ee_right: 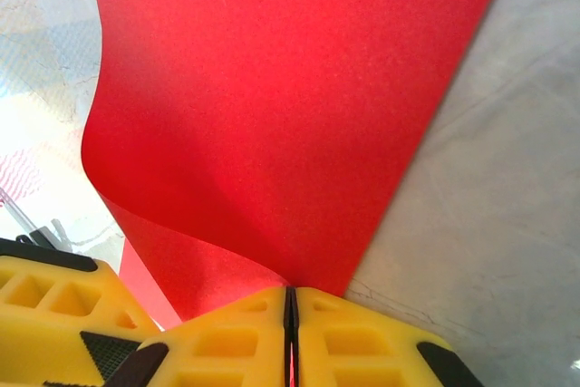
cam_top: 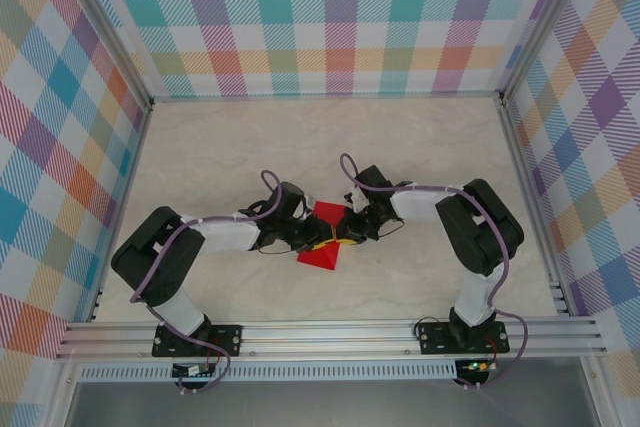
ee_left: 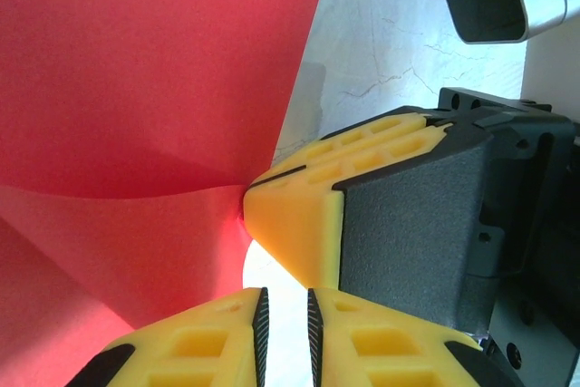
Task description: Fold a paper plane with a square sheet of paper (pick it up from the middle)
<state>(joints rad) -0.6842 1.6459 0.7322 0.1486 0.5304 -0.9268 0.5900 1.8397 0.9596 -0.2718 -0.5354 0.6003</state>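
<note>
From above, the two arms reach in toward each other over the middle of the pale tabletop (cam_top: 300,137). The square sheet of paper (cam_top: 320,254) sits right where they meet, bright red. The left hand (cam_top: 312,239) and the right hand (cam_top: 346,235) crowd in on it, nearly touching each other.

From the left wrist, the red sheet (ee_left: 136,70) rises up and away across the left side, with a soft bend running across it. The right hand (ee_left: 258,189) comes in from the right, its yellow fingers (ee_left: 308,224) pressed together on the sheet's edge. The left hand (ee_left: 285,296) sits below, its jaws a narrow slit apart. Pale tabletop (ee_left: 390,33) shows through that slit, with no paper in it that I can make out.

From the right wrist, the right hand (ee_right: 290,295) is clamped tight on the sheet (ee_right: 290,106), which fans upward and curls over at the left. One of the left hand's yellow fingers (ee_right: 45,301) shows just beside it, low on the left, over the tabletop (ee_right: 489,206).
</note>
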